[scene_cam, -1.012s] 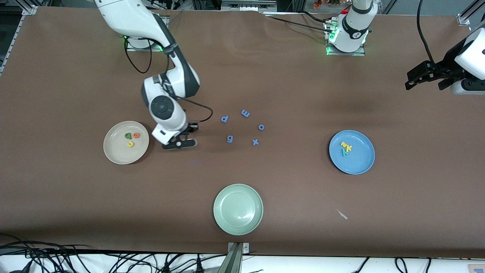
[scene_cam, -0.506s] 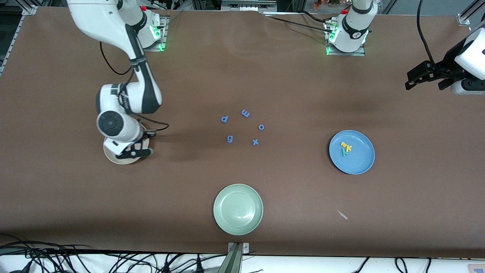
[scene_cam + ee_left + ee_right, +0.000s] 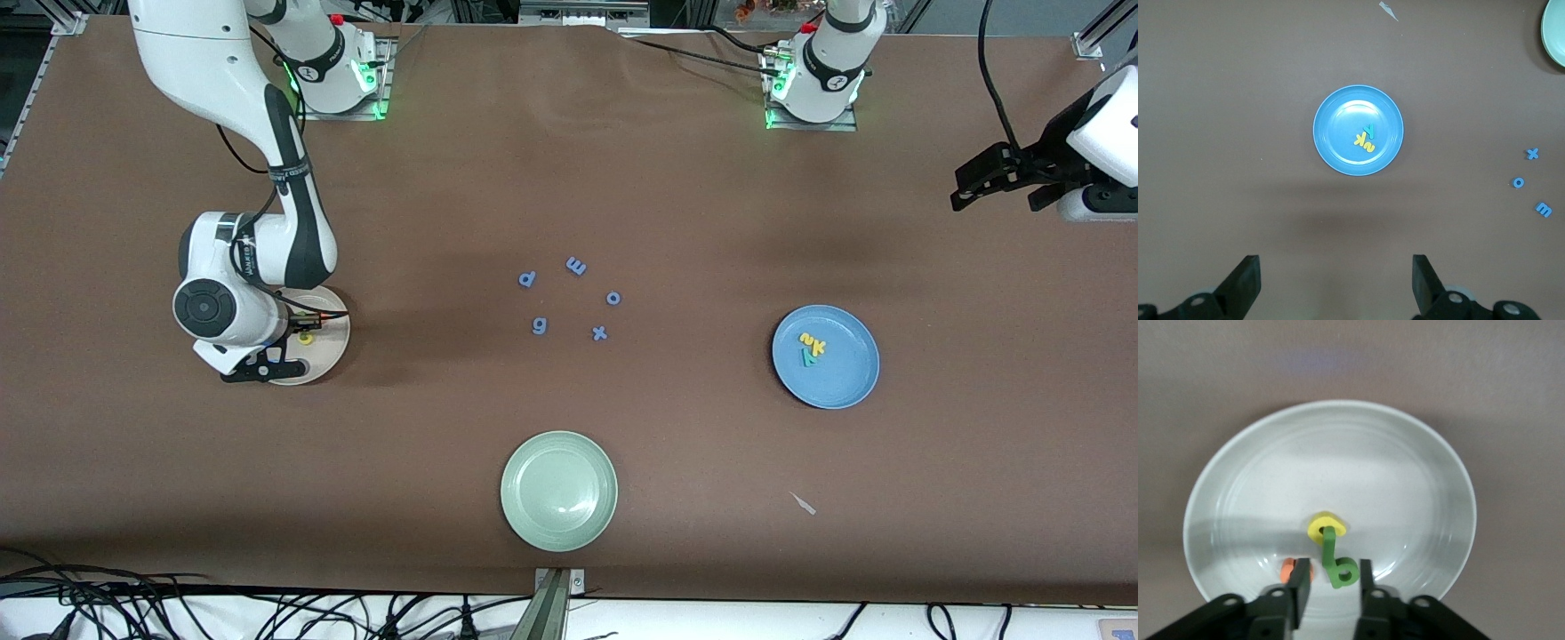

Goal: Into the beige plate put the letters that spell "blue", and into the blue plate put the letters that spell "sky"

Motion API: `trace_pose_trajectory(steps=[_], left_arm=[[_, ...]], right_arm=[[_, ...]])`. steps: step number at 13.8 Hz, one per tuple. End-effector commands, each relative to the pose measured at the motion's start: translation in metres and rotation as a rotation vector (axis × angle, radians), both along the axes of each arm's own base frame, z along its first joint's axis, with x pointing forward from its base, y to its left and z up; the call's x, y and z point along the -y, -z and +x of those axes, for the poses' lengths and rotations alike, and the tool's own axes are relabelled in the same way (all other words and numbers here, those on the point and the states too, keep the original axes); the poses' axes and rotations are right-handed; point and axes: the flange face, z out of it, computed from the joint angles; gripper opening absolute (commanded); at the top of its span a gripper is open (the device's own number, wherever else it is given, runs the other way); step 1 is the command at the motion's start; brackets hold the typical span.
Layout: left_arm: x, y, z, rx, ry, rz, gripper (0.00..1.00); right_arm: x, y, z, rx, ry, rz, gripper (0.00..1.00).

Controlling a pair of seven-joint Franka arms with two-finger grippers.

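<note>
My right gripper [image 3: 267,366] hangs low over the beige plate [image 3: 331,348], with its fingers parted. In the right wrist view the thin green l [image 3: 1329,545] lies loose between the parted fingers of the right gripper [image 3: 1331,577], which do not touch it. One end rests on the yellow u [image 3: 1327,524] and the other lies against the green b [image 3: 1346,573]. The orange e [image 3: 1290,571] peeks out beside one finger. The blue plate [image 3: 845,382] holds the yellow s [image 3: 1359,140], yellow k [image 3: 1369,144] and teal y [image 3: 1369,130]. My left gripper [image 3: 1336,280] waits open, high at its end of the table.
Several periwinkle-blue letters [image 3: 569,298] lie scattered mid-table between the two plates. A pale green plate [image 3: 558,490] sits near the front edge. A small pale scrap [image 3: 804,504] lies nearer the front camera than the blue plate.
The right arm swung from beside the beige plate to over it. Its fingers have parted and the green l now lies free in the plate. The left arm has not moved.
</note>
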Motion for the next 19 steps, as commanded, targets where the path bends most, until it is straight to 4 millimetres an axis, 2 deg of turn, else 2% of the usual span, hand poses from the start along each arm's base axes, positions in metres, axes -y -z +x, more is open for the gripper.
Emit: trace_pose_trajectory(steps=[1, 4, 9, 11, 13, 15, 19], left_arm=[[-0.002, -0.006, 0.002, -0.004, 0.012, 0.020, 1.00], [-0.001, -0.006, 0.002, -0.004, 0.013, 0.020, 1.00], [-0.001, -0.006, 0.002, -0.004, 0.013, 0.020, 1.00], [-0.001, -0.006, 0.002, -0.005, 0.013, 0.020, 1.00], [-0.001, -0.006, 0.002, -0.005, 0.013, 0.020, 1.00], [-0.002, -0.005, 0.001, -0.018, 0.012, 0.020, 1.00], [-0.003, -0.003, -0.003, -0.051, 0.010, 0.021, 1.00]], right_arm=[[-0.015, -0.025, 0.013, -0.021, 0.000, 0.009, 1.00], [-0.034, -0.065, 0.024, -0.082, -0.004, 0.014, 1.00], [-0.089, -0.124, 0.024, -0.140, -0.022, 0.011, 1.00], [-0.101, -0.152, 0.020, -0.118, -0.023, 0.029, 1.00], [-0.104, -0.194, 0.009, -0.086, 0.023, 0.062, 1.00], [-0.090, -0.233, -0.001, -0.071, 0.046, 0.115, 1.00], [-0.067, -0.287, -0.018, -0.037, 0.002, 0.136, 1.00]])
